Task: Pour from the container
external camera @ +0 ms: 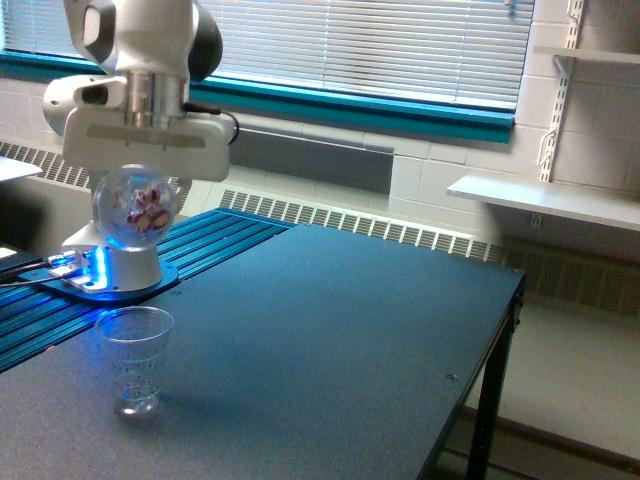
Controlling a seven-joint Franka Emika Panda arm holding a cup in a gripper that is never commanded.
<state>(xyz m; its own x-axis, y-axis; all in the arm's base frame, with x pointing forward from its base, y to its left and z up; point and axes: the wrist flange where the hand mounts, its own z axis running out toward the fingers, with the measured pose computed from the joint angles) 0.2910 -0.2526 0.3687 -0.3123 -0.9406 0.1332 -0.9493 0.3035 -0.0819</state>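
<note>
Nearest you, a clear ribbed cup (pixel 135 358) stands upright on the dark table (pixel 330 340), close to the edge at the exterior view's left; it looks empty, though its clear walls make that hard to confirm. Above it and apart from it hangs the container (pixel 136 206), a clear smooth-walled cup seen almost end-on as a round disc, with small reddish and pale pieces inside that you cannot identify. The gripper (pixel 140 190) holds it from the side; its fingers are hidden by the white hand body and the cup, so you see only that they grip the container. Behind, the robot's base (pixel 110 262) glows blue on a ribbed blue mat (pixel 200 240). Farther back are a radiator grille (pixel 380 230), window blinds (pixel 400 40) and a wall shelf (pixel 540 200).
</note>
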